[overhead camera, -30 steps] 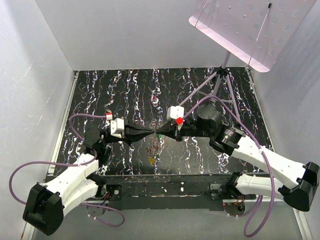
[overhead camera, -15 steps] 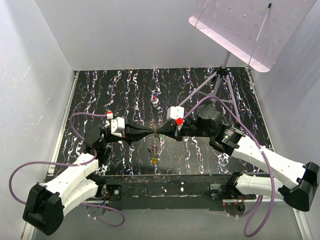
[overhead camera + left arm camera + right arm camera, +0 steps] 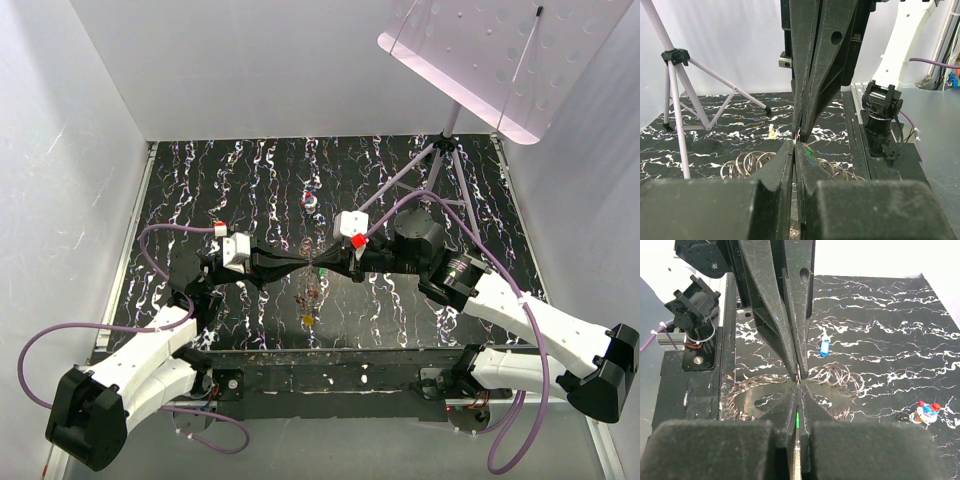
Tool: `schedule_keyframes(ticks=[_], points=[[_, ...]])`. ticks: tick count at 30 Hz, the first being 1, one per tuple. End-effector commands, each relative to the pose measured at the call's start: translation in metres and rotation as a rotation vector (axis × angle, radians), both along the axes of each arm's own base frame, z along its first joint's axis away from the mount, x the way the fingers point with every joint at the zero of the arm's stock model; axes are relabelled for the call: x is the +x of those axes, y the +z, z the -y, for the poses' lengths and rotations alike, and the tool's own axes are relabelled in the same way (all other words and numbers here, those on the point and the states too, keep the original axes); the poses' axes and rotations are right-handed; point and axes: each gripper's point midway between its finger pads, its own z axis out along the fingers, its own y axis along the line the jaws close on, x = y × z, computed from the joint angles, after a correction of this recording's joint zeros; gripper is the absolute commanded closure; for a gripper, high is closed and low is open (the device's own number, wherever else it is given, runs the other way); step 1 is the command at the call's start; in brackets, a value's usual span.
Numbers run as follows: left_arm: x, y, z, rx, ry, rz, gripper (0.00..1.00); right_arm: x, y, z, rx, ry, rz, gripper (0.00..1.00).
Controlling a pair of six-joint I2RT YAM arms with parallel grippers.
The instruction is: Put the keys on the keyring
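Note:
My two grippers meet tip to tip above the table's near middle. My left gripper point(image 3: 311, 268) point(image 3: 795, 146) is shut on a thin edge of the keyring point(image 3: 765, 390) point(image 3: 312, 290), a grey toothed disc with wire loops on its rim. Facing it, my right gripper point(image 3: 323, 268) point(image 3: 798, 385) is shut on the green key point(image 3: 797, 420), a green sliver between its fingers. A red key point(image 3: 314, 293) and a yellow key point(image 3: 308, 320) show below the tips, apparently dangling. The blue key point(image 3: 825, 347) lies on the table beyond.
A red-white-blue blob point(image 3: 310, 200) point(image 3: 927, 411) lies farther back. A small beige lump point(image 3: 771, 131) sits near the tripod point(image 3: 440, 150) point(image 3: 677, 90) that carries a pink perforated board point(image 3: 490, 60) at the back right. White walls close in the table.
The yellow key under the tips has swayed slightly sideways. Both arms and grippers stay where they were.

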Motion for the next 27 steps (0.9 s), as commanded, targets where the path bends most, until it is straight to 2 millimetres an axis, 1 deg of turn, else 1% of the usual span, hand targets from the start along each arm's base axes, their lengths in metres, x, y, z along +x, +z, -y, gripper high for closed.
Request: schedule_keyframes(ticks=[1,8,12,18,24,27], points=[[0.0024,0.0146,0.0012,-0.019,0.015,0.023,1.00,-0.0100,0.0599,-0.0081,0.174,0.045,0.069,0.99],[0.0019,0.0150,0.0011,-0.022,0.013,0.022,1.00,-0.0144,0.0588,-0.0081,0.172,0.068,0.063,0.99],[0.0025,0.0139,0.0014,-0.018,0.014,0.016,1.00,-0.0142,0.0614,-0.0077,0.174,0.071,0.086,0.99],[0.0029,0.0148,0.0013,-0.019,0.016,0.011,1.00,-0.0191,0.0573,-0.0065,0.150,0.112,0.127,0.99],[0.0036,0.0142,0.0017,-0.018,0.015,0.006,1.00,-0.0105,0.0628,-0.0068,0.165,0.059,0.114,0.99],[0.0033,0.0144,0.0016,-0.018,0.015,0.004,1.00,-0.0106,0.0648,-0.0071,0.173,0.053,0.099,0.99]])
